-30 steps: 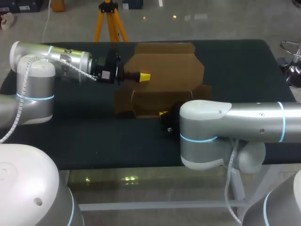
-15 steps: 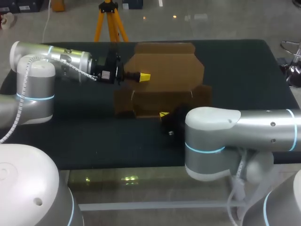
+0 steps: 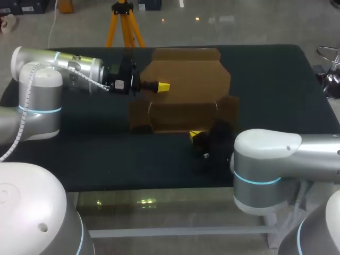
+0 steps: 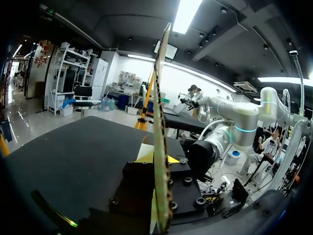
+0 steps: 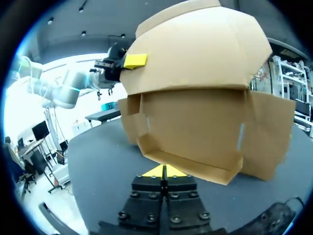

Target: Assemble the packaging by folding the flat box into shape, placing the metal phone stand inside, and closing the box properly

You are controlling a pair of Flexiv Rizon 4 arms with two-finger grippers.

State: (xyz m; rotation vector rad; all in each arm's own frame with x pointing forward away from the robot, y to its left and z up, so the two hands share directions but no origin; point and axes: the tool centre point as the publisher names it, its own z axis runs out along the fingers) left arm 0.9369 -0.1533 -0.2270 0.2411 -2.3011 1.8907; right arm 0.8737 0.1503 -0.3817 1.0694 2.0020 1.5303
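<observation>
**Box** (image 3: 186, 90): thin corrugated card. Judged light, stiff across its panels and weak at creases and flaps. It is likely to crush or tear under a hard pinch, and to slide on the table (image 3: 95, 143) if pushed.

**Best hold:** a panel edge near a crease, pinched across its thickness, not a loose flap tip.

**Left pincer** (image 3: 163, 86): closed on the side edge of the raised lid panel. In its wrist view the card stands edge-on between the yellow tips.

**Right pincer** (image 3: 195, 134): tips pressed together, holding nothing. The box's low front wall lies just ahead of it, not touching. Side flaps splay out to either side, and the lid rises beyond.
</observation>
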